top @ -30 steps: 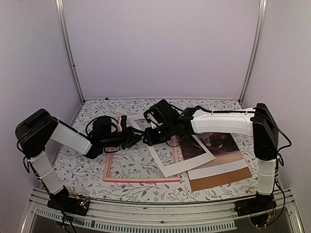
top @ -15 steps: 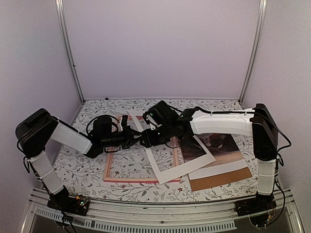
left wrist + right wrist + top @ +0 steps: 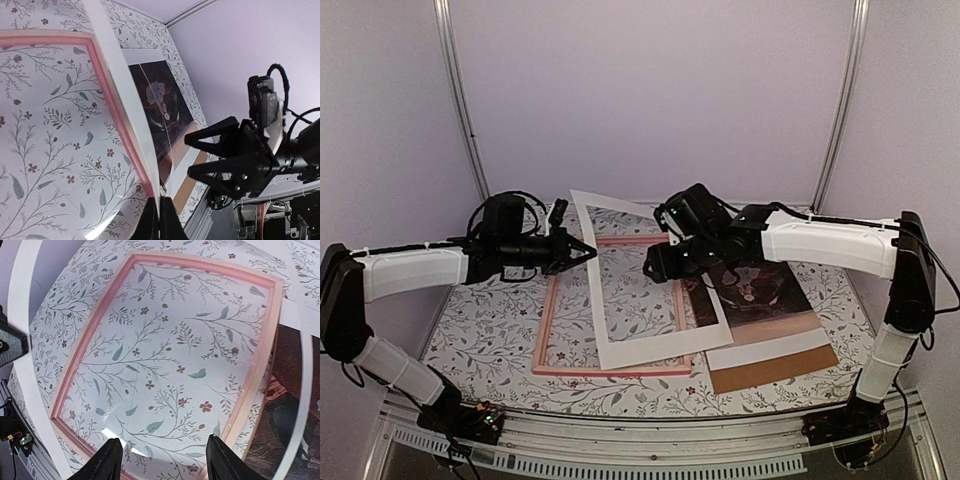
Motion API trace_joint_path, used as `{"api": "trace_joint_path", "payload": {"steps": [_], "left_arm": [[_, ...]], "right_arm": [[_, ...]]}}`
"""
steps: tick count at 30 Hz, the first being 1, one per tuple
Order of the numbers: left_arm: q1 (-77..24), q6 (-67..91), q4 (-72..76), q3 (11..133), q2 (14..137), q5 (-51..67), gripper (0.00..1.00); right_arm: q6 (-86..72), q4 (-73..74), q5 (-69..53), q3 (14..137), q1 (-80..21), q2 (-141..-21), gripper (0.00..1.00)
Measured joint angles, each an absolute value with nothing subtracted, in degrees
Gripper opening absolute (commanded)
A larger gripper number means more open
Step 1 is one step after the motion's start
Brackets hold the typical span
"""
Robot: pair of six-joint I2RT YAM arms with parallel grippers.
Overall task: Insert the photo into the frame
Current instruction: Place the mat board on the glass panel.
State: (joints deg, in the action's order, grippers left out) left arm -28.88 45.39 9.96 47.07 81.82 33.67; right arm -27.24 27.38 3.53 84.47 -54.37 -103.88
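The photo (image 3: 760, 290), dark reddish-brown with a small white figure, lies flat at the right, next to the frame; it also shows in the left wrist view (image 3: 162, 107). The pink frame (image 3: 548, 330) lies flat at centre-left, and its pane shows the floral table. A white mat (image 3: 650, 350) with a cut-out window lies over the frame, its far-left corner raised. My left gripper (image 3: 586, 250) is shut on the mat's edge (image 3: 125, 95), seen up close in the left wrist view (image 3: 160, 217). My right gripper (image 3: 655, 268) is open and empty above the frame (image 3: 87, 345).
A brown backing board (image 3: 780, 368) lies under the photo at the front right. Metal posts (image 3: 460, 100) stand at the back corners. The right gripper's open fingers (image 3: 215, 137) hang over the mat's window.
My left gripper has risen and moved back-left, lifting the mat's corner. The mat now lies further left over the frame. My right gripper has moved right and up, away from the mat.
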Motion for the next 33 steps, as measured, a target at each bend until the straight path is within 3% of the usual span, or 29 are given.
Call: {"api": "trace_joint_path", "payload": {"steps": [14, 33], "left_arm": [[-18.11, 27.05, -20.53, 56.1, 86.91, 41.01, 0.0], [-11.94, 12.73, -37.21, 69.25, 101.93, 37.39, 0.0]], "right_arm": [[-26.24, 29.28, 6.52, 80.68, -51.33, -101.69, 0.62], [-24.62, 29.17, 8.49, 78.5, -49.65, -101.69, 0.62]]}}
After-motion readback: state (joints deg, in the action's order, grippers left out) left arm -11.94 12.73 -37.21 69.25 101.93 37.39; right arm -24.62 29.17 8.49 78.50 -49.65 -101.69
